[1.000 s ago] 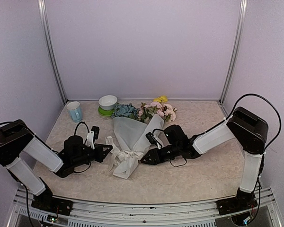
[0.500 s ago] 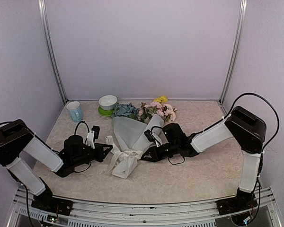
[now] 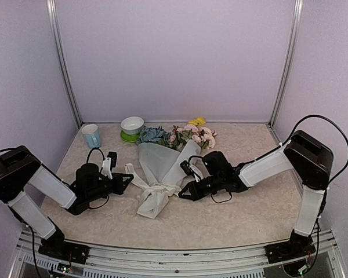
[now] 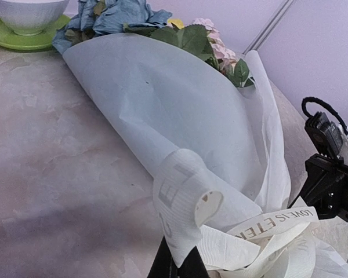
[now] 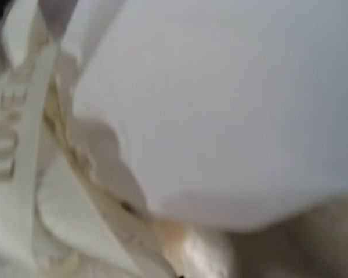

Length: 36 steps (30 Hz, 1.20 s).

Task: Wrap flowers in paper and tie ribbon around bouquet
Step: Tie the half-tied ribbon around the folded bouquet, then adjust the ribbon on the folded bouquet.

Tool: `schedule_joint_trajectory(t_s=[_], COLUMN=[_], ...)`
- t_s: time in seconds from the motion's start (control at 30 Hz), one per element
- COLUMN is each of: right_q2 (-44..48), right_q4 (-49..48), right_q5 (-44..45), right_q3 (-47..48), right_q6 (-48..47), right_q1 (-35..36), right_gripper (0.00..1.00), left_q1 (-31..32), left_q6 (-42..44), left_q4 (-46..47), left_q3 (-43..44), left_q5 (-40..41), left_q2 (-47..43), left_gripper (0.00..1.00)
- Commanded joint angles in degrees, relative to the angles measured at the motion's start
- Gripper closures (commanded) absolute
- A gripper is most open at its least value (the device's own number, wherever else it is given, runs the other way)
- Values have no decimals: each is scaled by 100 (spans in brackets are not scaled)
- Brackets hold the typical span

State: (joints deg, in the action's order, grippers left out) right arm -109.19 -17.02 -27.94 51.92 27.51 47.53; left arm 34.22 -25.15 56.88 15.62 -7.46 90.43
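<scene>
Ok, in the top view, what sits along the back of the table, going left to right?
Blue cup → white bowl on its green saucer → flowers.

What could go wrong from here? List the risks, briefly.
1. The left gripper pinches a ribbon tail; a hard pull could drag the bouquet or crumple the paper.
2. The right gripper is shut by the ribbon too, but its hold is unclear; it may slip, leaving the tie loose.
</scene>
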Motion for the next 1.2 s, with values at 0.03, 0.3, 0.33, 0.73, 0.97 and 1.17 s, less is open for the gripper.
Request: schedule_joint_trajectory(t_s=[0.03,0.3,0.33,0.73,0.97,1.17], right_q2=[315,589,637,252,432,714], right_q4=[419,968,1046,1071,1510,2630], right_q5=[102,307,329,131,446,1217], right_q3=[-186,-328,-330,343,429,788], right_q6=[-283,-494,-529,-738,-778,-871], right_q1=[24,58,63,67,65,31], right_gripper=[100,100,100,100,77,49], left_q1=[-315,-603,-630,-428,-456,-407], left_q6=[-558,-1289,-1298,-1119,-360,20], left_q4=[161,645,683,1281,-7,-1658], left_q3=[26,-440,-445,-213,-141,158], left_q5=[-55,247,202,-582,192,1160], left_q2=[109,424,441,720,-461,-1639], left_gripper=[100,100,100,93,45,21])
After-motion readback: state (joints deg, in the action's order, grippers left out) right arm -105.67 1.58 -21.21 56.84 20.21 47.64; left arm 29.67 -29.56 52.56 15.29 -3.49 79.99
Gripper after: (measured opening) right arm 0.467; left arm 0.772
